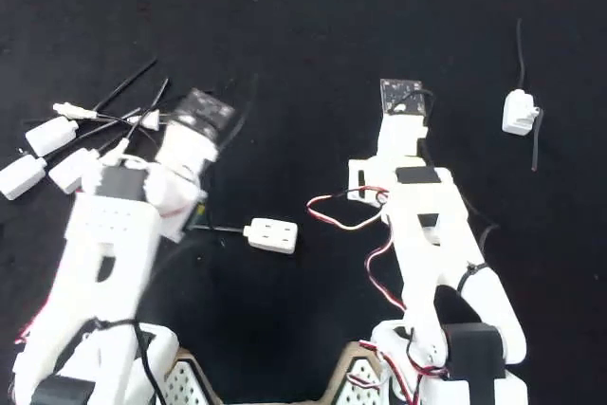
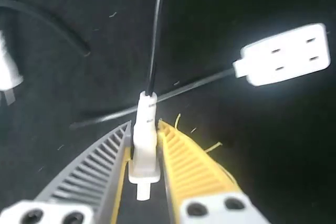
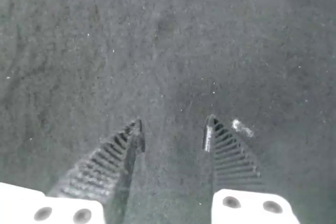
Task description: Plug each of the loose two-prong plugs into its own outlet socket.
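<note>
My left gripper (image 2: 144, 124) is shut on a white two-prong plug (image 2: 144, 150), pinched between the grey and yellow fingers (image 2: 184, 156). Its black cord (image 2: 156, 35) runs away from the wrist. The white outlet block (image 2: 286, 53) lies on the black cloth a short way beyond the held plug; it is to the right of the left arm (image 1: 114, 225) at the outlet block (image 1: 271, 234). My right gripper (image 3: 173, 124) is open just above bare black cloth, holding nothing. The right arm (image 1: 417, 187) stretches toward the table's middle.
Several loose white plugs (image 1: 49, 135) with tangled black cords lie at the far left beside the left arm. Another white plug (image 1: 519, 113) with a black cord sits at the far right. A red and white wire (image 1: 341, 215) loops beside the right arm.
</note>
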Robot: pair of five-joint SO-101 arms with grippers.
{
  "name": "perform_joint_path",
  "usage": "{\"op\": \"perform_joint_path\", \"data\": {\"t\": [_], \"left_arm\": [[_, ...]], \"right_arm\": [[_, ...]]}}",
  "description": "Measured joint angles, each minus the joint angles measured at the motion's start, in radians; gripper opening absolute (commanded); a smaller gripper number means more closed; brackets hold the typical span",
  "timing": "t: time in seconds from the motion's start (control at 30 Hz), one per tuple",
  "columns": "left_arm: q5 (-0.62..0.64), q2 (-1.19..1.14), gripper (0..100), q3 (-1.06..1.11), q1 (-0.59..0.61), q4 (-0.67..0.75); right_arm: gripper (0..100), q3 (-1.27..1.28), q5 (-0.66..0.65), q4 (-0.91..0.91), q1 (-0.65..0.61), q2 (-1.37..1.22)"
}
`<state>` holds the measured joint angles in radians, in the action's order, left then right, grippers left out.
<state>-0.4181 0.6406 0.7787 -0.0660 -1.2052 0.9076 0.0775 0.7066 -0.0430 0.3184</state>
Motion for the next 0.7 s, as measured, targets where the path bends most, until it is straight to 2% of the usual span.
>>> {"op": "perform_joint_path", "data": {"t": [0.17,0.33,0.47,0.7], "left_arm": [[0.048,0.040,3,0.176,-0.089,0.241],[0.153,0.054,3,0.318,-0.161,0.446],[0.207,0.054,3,0.368,-0.173,0.520],[0.252,0.054,3,0.371,-0.178,0.535]], "right_arm": [[18.6,0.000,0.000,0.000,-0.009,0.000],[18.6,0.000,0.000,0.000,-0.006,0.000],[18.5,0.000,0.000,0.000,-0.006,0.000],[18.5,0.000,0.000,0.000,-0.029,0.000]]}}
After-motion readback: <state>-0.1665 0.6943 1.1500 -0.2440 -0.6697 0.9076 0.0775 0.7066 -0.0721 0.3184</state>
